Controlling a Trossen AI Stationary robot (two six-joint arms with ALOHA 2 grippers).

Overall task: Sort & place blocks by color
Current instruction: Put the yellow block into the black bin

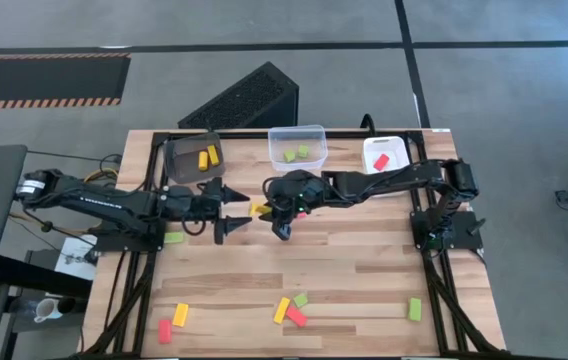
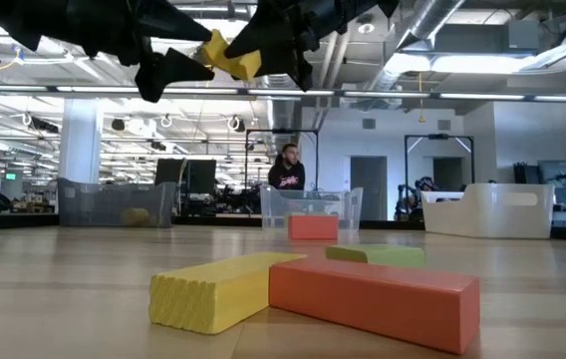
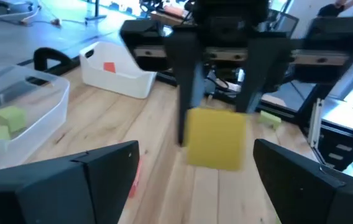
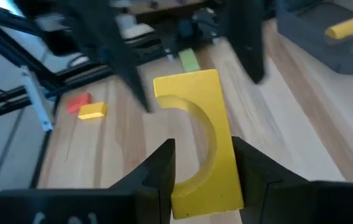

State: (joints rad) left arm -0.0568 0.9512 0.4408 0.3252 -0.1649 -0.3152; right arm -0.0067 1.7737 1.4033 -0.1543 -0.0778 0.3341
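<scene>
**Two grippers meet over one yellow block**

Two dark grippers face each other above the far middle of the pale, plank-grained wooden desk (image 1: 364, 290). The right gripper (image 4: 204, 163) has its fingers clamped on a smooth, flat yellow block with an arched cut-out (image 4: 198, 140), held in the air. The left gripper (image 1: 232, 212) sits just beside that block with its fingers spread wide apart, one on each side and clear of it.

Along the far edge stand three containers: a dark brown square bin (image 1: 194, 157) holding yellow pieces, a clear plastic tub (image 1: 297, 144) holding light green ones, and a white rounded tray (image 1: 385, 155) holding a red one.

Near the front edge lie loose rectangular blocks: a ribbed yellow bar (image 2: 218, 290) touching a matte red bar (image 2: 373, 297), with a light green one (image 2: 378, 255) behind them. More lie toward the front corners.
</scene>
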